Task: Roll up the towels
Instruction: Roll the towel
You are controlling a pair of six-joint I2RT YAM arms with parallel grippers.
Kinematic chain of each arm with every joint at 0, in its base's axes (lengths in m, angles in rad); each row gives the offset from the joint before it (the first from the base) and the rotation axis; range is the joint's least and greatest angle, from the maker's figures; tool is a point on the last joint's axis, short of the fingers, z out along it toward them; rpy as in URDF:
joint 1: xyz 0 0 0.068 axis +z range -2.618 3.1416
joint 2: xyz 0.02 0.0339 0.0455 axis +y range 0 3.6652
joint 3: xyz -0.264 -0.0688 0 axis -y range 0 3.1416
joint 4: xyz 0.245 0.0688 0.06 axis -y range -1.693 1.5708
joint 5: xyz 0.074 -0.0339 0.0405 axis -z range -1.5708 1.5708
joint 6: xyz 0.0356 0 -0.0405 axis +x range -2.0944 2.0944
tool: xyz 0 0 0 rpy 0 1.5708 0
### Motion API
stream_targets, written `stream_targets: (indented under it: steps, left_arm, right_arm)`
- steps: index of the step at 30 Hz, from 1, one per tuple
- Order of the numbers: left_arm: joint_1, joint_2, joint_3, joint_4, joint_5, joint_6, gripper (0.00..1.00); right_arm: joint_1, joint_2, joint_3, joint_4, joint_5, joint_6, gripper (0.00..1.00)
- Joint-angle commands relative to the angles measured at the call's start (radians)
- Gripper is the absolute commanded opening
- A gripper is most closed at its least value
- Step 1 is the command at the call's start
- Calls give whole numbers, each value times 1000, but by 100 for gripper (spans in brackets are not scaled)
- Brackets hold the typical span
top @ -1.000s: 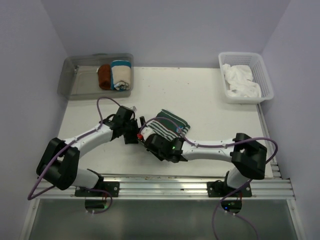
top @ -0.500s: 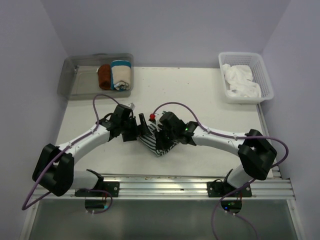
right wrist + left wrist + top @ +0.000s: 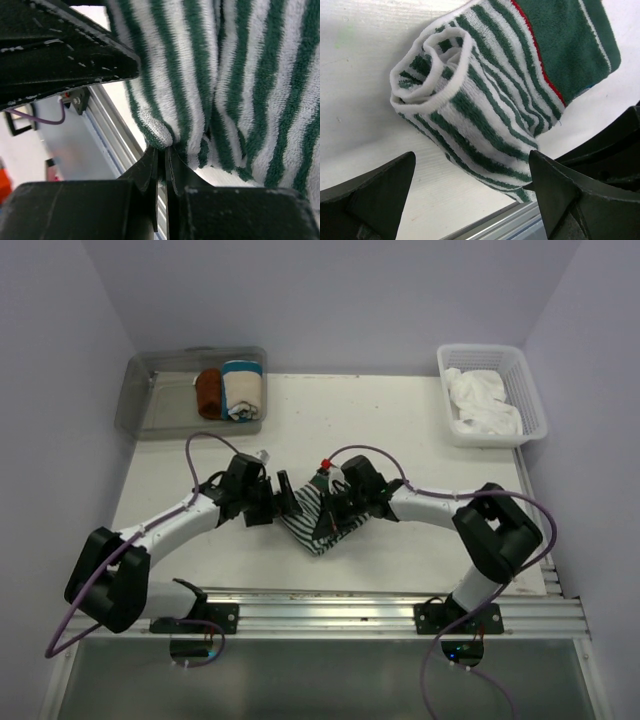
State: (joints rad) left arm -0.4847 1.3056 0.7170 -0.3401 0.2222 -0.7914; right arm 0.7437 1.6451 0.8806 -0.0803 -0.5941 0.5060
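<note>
The green-and-white striped towel [image 3: 308,523] lies near the middle of the bench [image 3: 420,455], a little toward the near edge, between the two arms that reach in from either side. From the left wrist camera it shows as a loose roll, its spiral end facing the lens and its far end finishing in a solid green band edged by a thin red line. The left fingers [image 3: 370,195] stand spread wide, one on each side of the roll and clear of it, holding nothing. The right fingers [image 3: 147,172] are pressed together, and their tips pinch a fold at the striped towel's edge; the cloth hangs in soft folds just beyond them, with the dark body of the other arm close by. In the overhead view the towel looks bunched and angled, its near corner pointing toward the aluminium rail [image 3: 330,605] along the front of the bench. The plain white towel [image 3: 483,403] is crumpled in a heap inside the white slatted basket [image 3: 480,348] at the far right corner, well apart from both arms. At the far left corner a clear plastic bin [image 3: 150,410] holds a rolled rust-brown towel [image 3: 208,393] and, touching it on the right, a rolled cream towel [image 3: 241,390] with a teal band.
</note>
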Motion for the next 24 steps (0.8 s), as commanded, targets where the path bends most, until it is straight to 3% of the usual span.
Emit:
stream_targets:
  steps: [1,8,11,12,13,14,15,17,19,22,24]
  left_arm:
    - [3,27,-24,95,14,8,99]
    - [1,87,-37,167,8,9,94]
    - [0,124,-16,162,8,6,66]
    - [0,130,-11,158,9,6,50]
    - [1,142,1,153,12,7,42]
    - [0,149,7,135,11,9,36]
    - [0,155,13,125,14,11,25]
    - [0,164,27,102,20,15,16]
    - [0,169,41,89,28,21,5]
    - [1,173,64,55,34,26,3]
    - [1,175,75,30,34,27,2]
  right_arm:
    - [-33,53,-31,118,-156,110,0]
    - [-76,130,-62,234,-227,204,0]
    - [-76,113,-49,166,-188,155,0]
    - [-78,102,-43,134,-146,137,0]
    - [-76,69,-37,87,-124,122,6]
    - [-78,50,-28,45,-86,80,22]
    - [-75,32,-22,15,-55,62,29]
    - [-75,-31,3,-79,32,7,46]
    - [-58,-77,24,-143,161,-33,54]
    - [31,-168,79,-274,343,-127,62]
    - [157,-205,136,-358,584,-202,65]
